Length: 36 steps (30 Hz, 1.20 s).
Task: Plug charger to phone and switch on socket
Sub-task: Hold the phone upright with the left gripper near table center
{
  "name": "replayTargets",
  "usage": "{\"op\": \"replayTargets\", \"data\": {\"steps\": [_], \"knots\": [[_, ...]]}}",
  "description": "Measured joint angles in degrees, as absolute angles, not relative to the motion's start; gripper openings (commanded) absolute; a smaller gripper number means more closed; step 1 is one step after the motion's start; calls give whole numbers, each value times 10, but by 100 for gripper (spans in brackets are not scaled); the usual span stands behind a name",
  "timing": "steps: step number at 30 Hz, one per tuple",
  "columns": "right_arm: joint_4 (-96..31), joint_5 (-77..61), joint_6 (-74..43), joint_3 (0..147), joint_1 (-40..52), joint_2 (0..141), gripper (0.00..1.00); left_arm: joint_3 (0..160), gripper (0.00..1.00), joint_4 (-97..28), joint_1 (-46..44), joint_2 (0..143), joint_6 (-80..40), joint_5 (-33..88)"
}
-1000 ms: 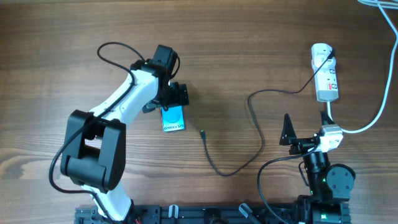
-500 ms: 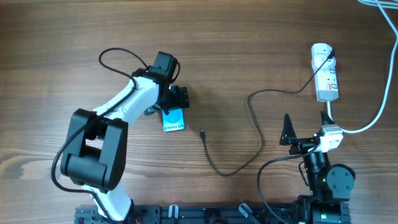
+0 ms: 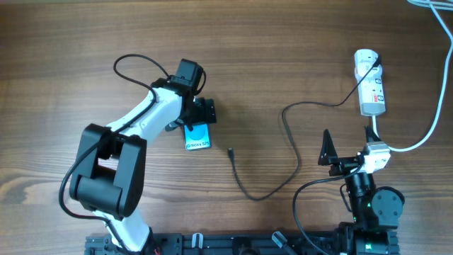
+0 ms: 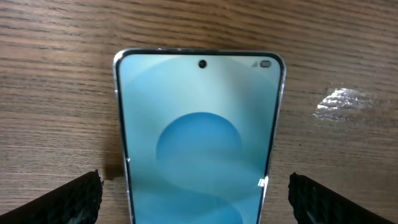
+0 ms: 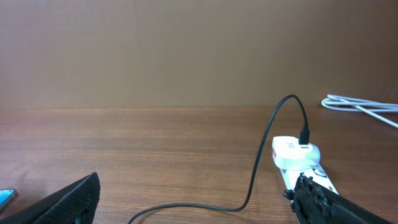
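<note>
The phone (image 3: 199,137) lies flat on the wooden table, its light-blue screen (image 4: 199,143) face up. My left gripper (image 3: 197,120) hovers over its upper end, open; the black fingertips (image 4: 74,200) stand on either side of the phone's long edges with a gap on each side. The charger (image 3: 293,153) is a thin black cable running from the socket (image 3: 370,83) in a loop to its plug tip (image 3: 230,150), which lies free to the right of the phone. My right gripper (image 3: 348,143) is open and empty below the socket (image 5: 297,154), with the charger (image 5: 258,168) curving in front of it.
A thick white cord (image 3: 432,127) runs from the top right corner down to the right arm's side, and coils of that white cord (image 5: 360,104) lie at the far right. The arm bases stand along the table's front edge.
The left gripper has shifted slightly over the phone. The right arm, charger and socket have not moved.
</note>
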State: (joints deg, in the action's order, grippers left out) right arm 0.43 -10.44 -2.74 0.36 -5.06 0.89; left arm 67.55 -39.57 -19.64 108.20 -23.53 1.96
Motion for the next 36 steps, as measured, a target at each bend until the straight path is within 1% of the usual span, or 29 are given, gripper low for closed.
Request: {"op": "replayTargets", "data": {"steps": [5,17,20,27,29,36], "knots": [[4,-104,-27,4,-51,9,100,675,100,-396,-213,1082,-241,9],[4,-105,-27,4,-51,9,100,677,100,-397,-215,1098,-250,-6],[4,-105,-27,4,-51,9,100,683,95,-402,-216,1103,-252,-8],[4,-104,-27,4,-51,9,100,689,93,-418,-217,1108,-252,-19],[4,-104,-27,4,-51,9,100,689,90,-426,-217,1110,-252,-24],[4,-104,-27,4,-51,9,100,690,90,-430,-217,1111,-252,-30]]}}
